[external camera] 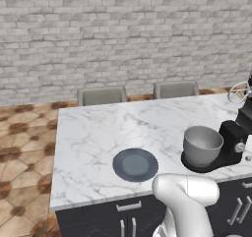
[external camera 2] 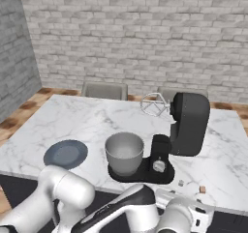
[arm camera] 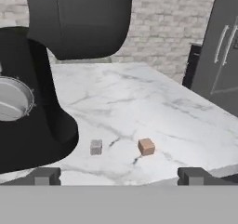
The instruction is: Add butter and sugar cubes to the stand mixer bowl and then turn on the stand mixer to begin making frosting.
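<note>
Here the tool (arm camera: 119,175) hovers low with jaws spread wide and empty; just ahead on the marble surface (arm camera: 153,111) lie a grey cube (arm camera: 96,147) and a brown cube (arm camera: 146,146), beside the stand mixer (arm camera: 51,79), whose bowl (external camera 2: 124,152) sits on its base.

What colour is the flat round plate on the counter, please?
Dark grey; the plate shows best in the left base view.

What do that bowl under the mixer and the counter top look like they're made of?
The stand mixer bowl looks like brushed metal: plain grey with a soft sheen along its rim and no pattern. The counter looks like polished marble, white with thin grey veins running across it, though in a rendered scene it might as well be a marble-look laminate.
</note>
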